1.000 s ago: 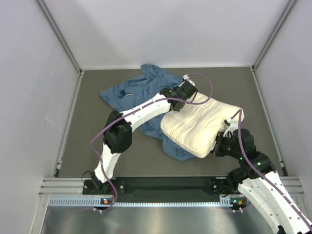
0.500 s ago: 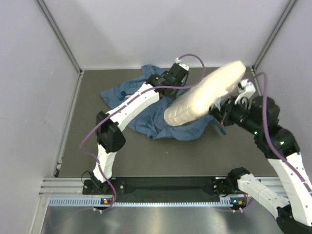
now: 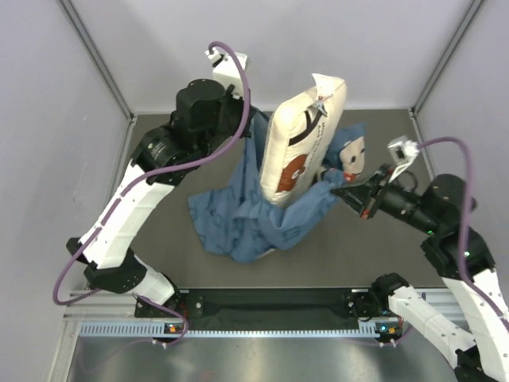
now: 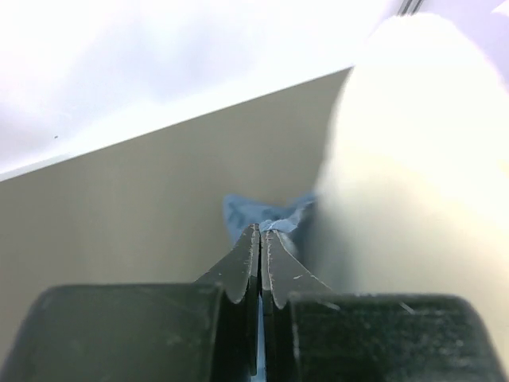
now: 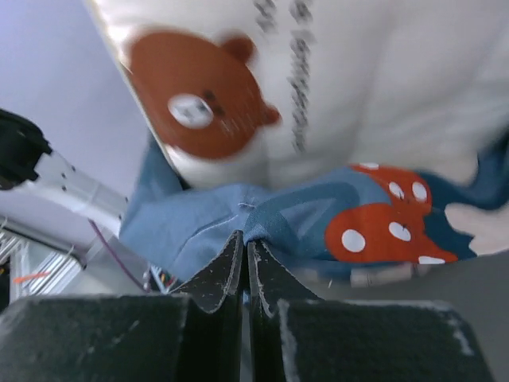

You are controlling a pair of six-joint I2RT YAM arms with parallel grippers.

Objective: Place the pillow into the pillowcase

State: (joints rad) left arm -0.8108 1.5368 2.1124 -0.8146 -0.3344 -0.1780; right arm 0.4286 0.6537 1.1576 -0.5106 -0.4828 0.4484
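- In the top view, the pillow has its lower end hidden by the pillowcase.
- From the left wrist, the pillow is a washed-out white blur, cut off at the right edge.
- From the right wrist, the pillow has printed lettering too smeared to read, and its top is cut off.

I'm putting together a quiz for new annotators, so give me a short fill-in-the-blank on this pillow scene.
1. The pillow stands upright, its lower end hidden in the ____ pillowcase.
2. The left pincer and the right pincer are each shut on the ____.
3. The print on the pillow shows a brown ____.
Missing words: blue; pillowcase; bear.
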